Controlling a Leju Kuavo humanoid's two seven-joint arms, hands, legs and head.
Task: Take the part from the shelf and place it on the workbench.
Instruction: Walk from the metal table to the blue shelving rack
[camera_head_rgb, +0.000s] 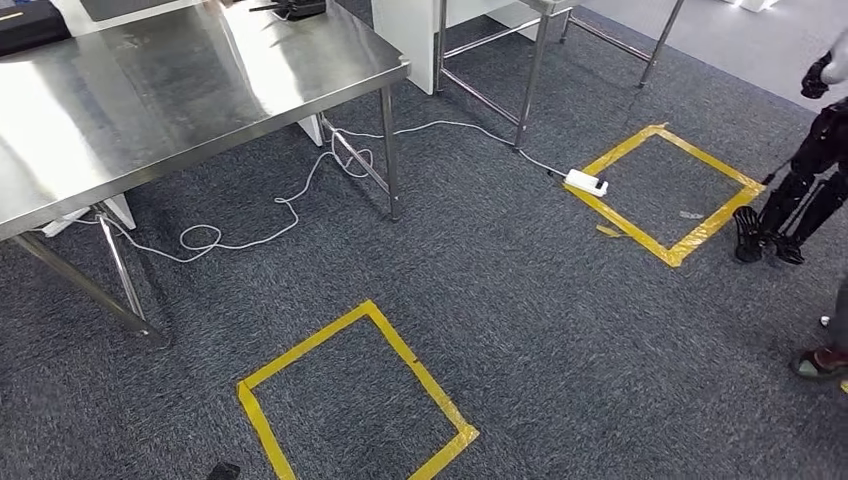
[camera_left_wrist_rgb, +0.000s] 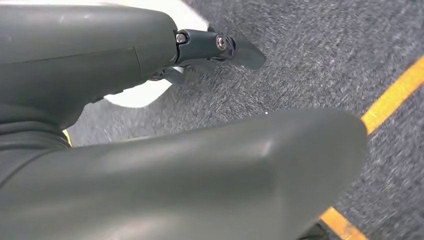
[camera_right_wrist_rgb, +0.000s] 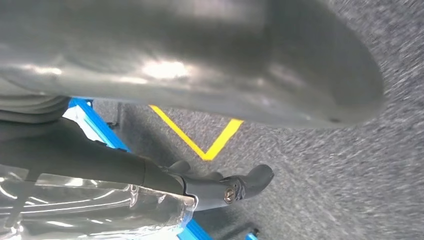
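— What did our right hand (camera_right_wrist_rgb: 125, 170) have?

— Nothing; its dark fingers were open, with clear, glossy, crinkled plastic over the hand and a blue edge beside it.

— And our left hand (camera_left_wrist_rgb: 100, 55)?

— Smooth grey shell, thick rounded thumb, one slim dark finger stretched out; fingers apart and nothing in them.

— So how far were we?

— We judged both the pick and the placing left. The workbench (camera_head_rgb: 200, 90), flat brushed steel on thin tube legs, stood ahead to our left with none of the plastic on it. Between us and it lay coarse grey carpet (camera_head_rgb: 520, 300), a square of yellow tape (camera_head_rgb: 350, 400) and a loose white cable (camera_head_rgb: 290, 200).
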